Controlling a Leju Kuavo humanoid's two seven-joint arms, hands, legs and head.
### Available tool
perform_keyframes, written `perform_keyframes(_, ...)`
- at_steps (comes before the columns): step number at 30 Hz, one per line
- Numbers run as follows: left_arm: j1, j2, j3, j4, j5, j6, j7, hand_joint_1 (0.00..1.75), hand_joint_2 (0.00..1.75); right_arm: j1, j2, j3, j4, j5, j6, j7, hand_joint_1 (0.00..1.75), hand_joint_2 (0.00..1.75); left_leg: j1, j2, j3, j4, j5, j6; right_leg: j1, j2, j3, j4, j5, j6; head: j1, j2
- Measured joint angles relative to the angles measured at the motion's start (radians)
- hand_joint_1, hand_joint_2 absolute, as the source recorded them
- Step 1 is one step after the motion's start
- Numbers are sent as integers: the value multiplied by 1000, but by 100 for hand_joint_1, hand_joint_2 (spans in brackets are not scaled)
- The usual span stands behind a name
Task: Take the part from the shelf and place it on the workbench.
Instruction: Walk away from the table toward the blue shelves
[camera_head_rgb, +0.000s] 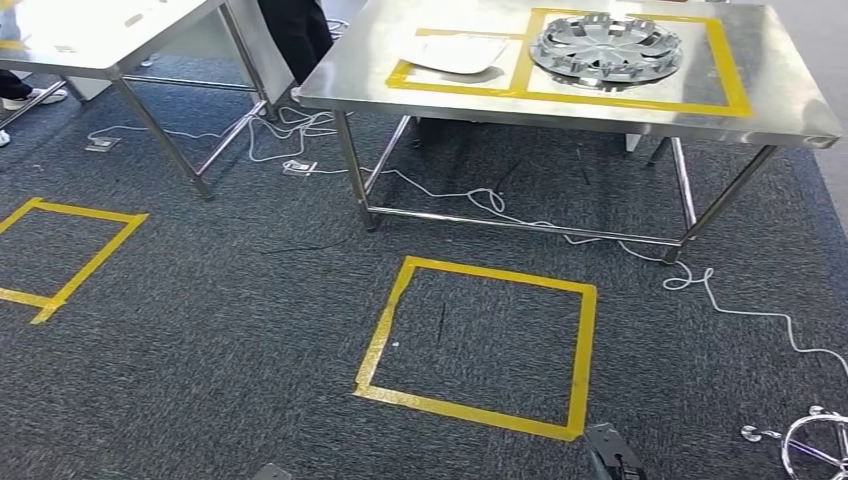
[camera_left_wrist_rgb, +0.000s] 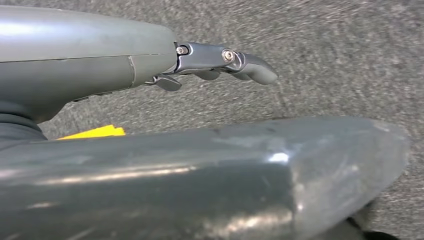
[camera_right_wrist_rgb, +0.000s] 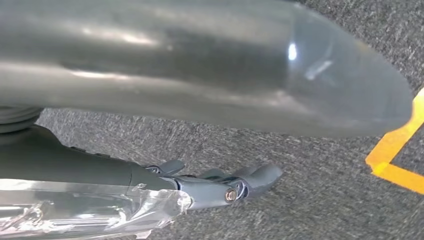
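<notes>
The part (camera_head_rgb: 606, 46), a silver wheel cover, lies flat on the workbench (camera_head_rgb: 790, 100), inside the larger yellow tape frame (camera_head_rgb: 728, 70). A white plate-like piece (camera_head_rgb: 455, 51) sits in the smaller frame beside it. Judged from that, the placing looks done, unless another part is yet to be fetched; I see no shelf here.

Both arms hang down over grey carpet. The left hand (camera_left_wrist_rgb: 220, 62) holds nothing, its fingers stretched out loosely with a slight curl, thumb apart. The right hand (camera_right_wrist_rgb: 220, 182) is likewise empty, fingers extended and a little bent, with clear wrap around its wrist cover.

What could go wrong from here is mostly underfoot. White cables (camera_head_rgb: 500, 205) trail across the carpet between the robot and the workbench, one looping out past the right table leg toward a chrome chair base (camera_head_rgb: 815, 445) at the lower right. A step or turn that way could snag a foot on the cable or knock the base. The yellow floor square (camera_head_rgb: 480, 345) lies just ahead; overshooting it would bring the robot's body near the table edge, and a swinging arm could bump the bench and jog the part out of its frame. A person's legs (camera_head_rgb: 295, 35) stand behind the tables, well clear for now
</notes>
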Motion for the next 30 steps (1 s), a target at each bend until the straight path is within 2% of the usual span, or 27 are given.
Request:
perform_keyframes(1,1,0,1,0,0,-1,0,0,0,0,0,0,0,0,0,0,0,0,2,1,-1,4,11,-2,-1,-8,0,0,0,1,0,0)
perform_keyframes(2,2,0,2,0,0,-1,0,0,0,-1,0,0,0,1,0,0,0,0,4,4,17,-31,38,-4,-1,-15,1,0,-1,2,0,0)
perform_keyframes(4,1,1,4,0,0,-1,0,0,0,-2,0,0,0,1,0,0,0,0,6,28,86,-155,98,-7,-2,-28,4,1,-5,10,0,0)
perform_keyframes(5,-2,0,4,0,0,-1,0,0,0,-2,0,0,0,2,0,0,0,0,5,41,115,-210,113,-3,0,-33,5,3,-8,17,-1,0)
perform_keyframes(7,-6,-1,5,0,0,-2,0,0,0,-2,0,0,0,2,0,0,0,0,1,56,139,-260,116,11,5,-44,7,4,-11,29,2,0)
perform_keyframes(9,-4,-1,6,0,-2,-2,0,0,0,-3,0,0,0,3,0,0,0,0,-2,42,137,-263,115,31,4,-54,12,0,-13,40,6,0)
perform_keyframes(10,-2,0,7,0,-3,-2,0,0,0,-4,0,0,0,4,0,-1,0,0,-2,35,138,-264,116,38,2,-48,11,5,-21,45,6,0)
perform_keyframes(11,-1,0,7,0,-4,-2,0,0,0,-5,0,0,0,5,0,-2,0,0,-2,28,138,-265,118,45,0,-36,3,29,-38,49,8,0)
perform_keyframes(12,-1,0,7,0,-4,-2,0,0,0,-5,1,0,0,5,1,-2,0,0,-1,20,138,-266,119,51,-1,-19,-18,76,-67,51,9,0)
perform_keyframes(14,-3,0,8,0,-6,-2,0,0,0,-2,1,0,0,5,1,-3,0,0,-3,4,137,-266,119,58,1,7,-83,215,-134,50,11,0)
perform_keyframes(15,-3,0,8,0,-7,-2,0,0,0,-1,1,0,0,6,1,-3,0,0,-5,-5,137,-265,119,60,3,11,-114,274,-153,48,12,0)
perform_keyframes(16,-2,0,8,0,-10,-2,0,0,0,-1,1,0,0,6,2,-3,0,0,-6,-16,138,-265,119,60,5,13,-131,302,-153,45,12,0)
perform_keyframes(17,-1,0,8,0,-11,-2,1,0,0,-1,1,0,0,7,2,-3,0,0,-7,-27,139,-265,118,60,6,16,-129,289,-133,41,12,0)
perform_keyframes(18,-1,1,8,0,-13,-2,1,0,0,-1,1,0,0,7,2,-3,0,0,-8,-39,141,-265,118,60,6,22,-108,237,-97,37,12,0)
perform_keyframes(20,-2,0,8,0,-13,-2,1,0,0,-1,1,0,0,9,2,-3,0,0,-9,-64,142,-263,118,57,5,60,-43,94,-29,27,11,0)
perform_keyframes(21,-3,0,8,0,-13,-2,1,0,0,-2,1,0,0,10,2,-3,0,0,-9,-74,141,-262,119,54,4,78,-20,43,-13,25,11,0)
perform_keyframes(22,-4,1,8,0,-13,-2,1,0,0,-2,1,0,0,11,2,-3,0,0,-8,-83,138,-262,120,48,4,89,-9,19,-9,24,11,0)
perform_keyframes(24,-2,1,8,0,-13,-2,0,0,0,-3,1,0,0,12,2,-3,0,0,-4,-100,132,-265,125,34,5,80,-5,11,-9,20,11,0)
perform_keyframes(25,0,2,8,0,-13,-2,0,0,0,-4,2,0,0,13,2,-3,0,0,-4,-95,130,-264,124,28,4,71,-3,8,-6,15,11,0)
perform_keyframes(27,1,3,8,0,-13,-2,0,0,0,-4,2,-1,0,14,2,-3,0,0,-6,-56,105,-216,91,17,1,49,1,-1,-2,3,6,0)
perform_keyframes(28,-1,3,8,0,-13,-1,0,0,0,-3,2,-1,0,14,2,-3,0,0,-6,-29,78,-162,60,13,2,36,3,-2,-2,0,4,0)
perform_keyframes(30,-4,3,8,0,-14,-2,0,0,0,-1,2,-1,0,15,2,-3,0,0,-3,-4,12,-34,5,5,3,8,3,-2,-4,-4,2,0)
